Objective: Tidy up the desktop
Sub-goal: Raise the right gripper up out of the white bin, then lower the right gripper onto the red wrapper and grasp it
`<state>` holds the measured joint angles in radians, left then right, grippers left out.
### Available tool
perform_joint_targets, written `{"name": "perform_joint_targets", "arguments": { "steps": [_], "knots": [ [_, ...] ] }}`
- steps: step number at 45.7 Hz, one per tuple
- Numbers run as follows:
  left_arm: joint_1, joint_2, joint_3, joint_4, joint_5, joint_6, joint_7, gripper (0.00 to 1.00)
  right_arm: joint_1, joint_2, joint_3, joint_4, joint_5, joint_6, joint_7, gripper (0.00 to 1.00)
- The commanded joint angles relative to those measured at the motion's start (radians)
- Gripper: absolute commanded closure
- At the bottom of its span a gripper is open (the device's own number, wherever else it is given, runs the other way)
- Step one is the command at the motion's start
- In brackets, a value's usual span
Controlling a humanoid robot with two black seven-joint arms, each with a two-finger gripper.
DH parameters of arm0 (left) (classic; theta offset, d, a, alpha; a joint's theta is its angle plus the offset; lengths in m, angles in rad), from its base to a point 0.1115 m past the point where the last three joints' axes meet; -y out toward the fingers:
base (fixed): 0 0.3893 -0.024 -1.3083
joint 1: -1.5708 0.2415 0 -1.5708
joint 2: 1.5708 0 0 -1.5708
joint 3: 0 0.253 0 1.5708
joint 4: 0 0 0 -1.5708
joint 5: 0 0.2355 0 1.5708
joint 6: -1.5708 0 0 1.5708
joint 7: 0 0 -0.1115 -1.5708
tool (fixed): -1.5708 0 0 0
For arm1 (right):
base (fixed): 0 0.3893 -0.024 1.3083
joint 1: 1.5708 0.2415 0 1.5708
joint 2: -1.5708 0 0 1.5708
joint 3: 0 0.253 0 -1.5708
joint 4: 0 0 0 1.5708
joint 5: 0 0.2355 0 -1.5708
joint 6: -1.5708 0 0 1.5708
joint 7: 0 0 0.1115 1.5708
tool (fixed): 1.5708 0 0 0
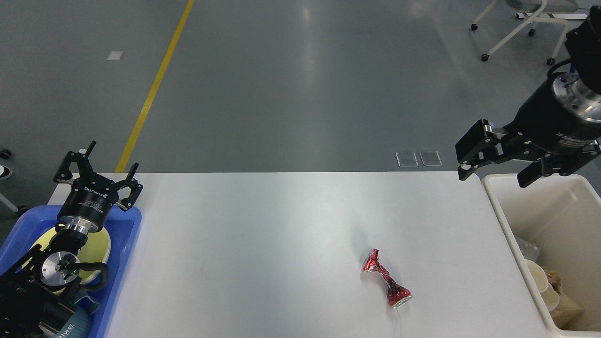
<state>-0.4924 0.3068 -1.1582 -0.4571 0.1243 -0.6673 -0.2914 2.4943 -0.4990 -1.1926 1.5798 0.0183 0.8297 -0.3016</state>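
The white desktop (263, 234) fills the lower middle of the head view. A crushed red can (386, 284) lies on it at the lower right, alone. My left gripper (99, 165) stands open and empty above the far end of a blue tray (127, 234) at the left. High at the right, my right gripper (493, 176) is open and empty, its fingers pointing down over the desktop's far right corner, by the rim of a cream bin (504, 220).
The blue tray holds a pale yellow plate (101, 244) under my left arm. Paper cups (540, 281) and brown paper waste (563, 300) lie in the cream bin. Beyond the desktop is grey floor with a yellow line (152, 89) and a white chair (526, 23).
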Motion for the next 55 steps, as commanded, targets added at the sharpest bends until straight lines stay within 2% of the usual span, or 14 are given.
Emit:
{"name": "perform_joint_targets", "arguments": {
  "steps": [1,9,18,26,34,40,55],
  "knots": [
    [0.000,0.000,0.000,0.000,0.000,0.000,0.000,0.04,-0.041,0.016,0.021,0.000,0.002,-0.004,0.009,0.01],
    [0.000,0.000,0.000,0.000,0.000,0.000,0.000,0.04,-0.224,0.022,0.194,-0.017,-0.058,-0.095,0.009,0.04],
    [0.000,0.000,0.000,0.000,0.000,0.000,0.000,0.04,-0.485,0.062,0.379,-0.032,-0.306,-0.259,0.006,0.04],
    [0.000,0.000,0.000,0.000,0.000,0.000,0.000,0.04,-0.695,0.135,0.419,-0.049,-0.549,-0.372,0.007,0.04],
    [0.000,0.000,0.000,0.000,0.000,0.000,0.000,0.04,-0.952,0.243,0.441,-0.188,-0.679,-0.495,0.007,0.02],
    [0.000,0.000,0.000,0.000,0.000,0.000,0.000,0.04,-1.051,0.321,0.444,-0.293,-0.687,-0.538,0.006,0.02],
    [0.000,0.000,0.000,0.000,0.000,0.000,0.000,0.04,-1.204,0.392,0.439,-0.437,-0.692,-0.558,0.007,0.02]
  ]
}}
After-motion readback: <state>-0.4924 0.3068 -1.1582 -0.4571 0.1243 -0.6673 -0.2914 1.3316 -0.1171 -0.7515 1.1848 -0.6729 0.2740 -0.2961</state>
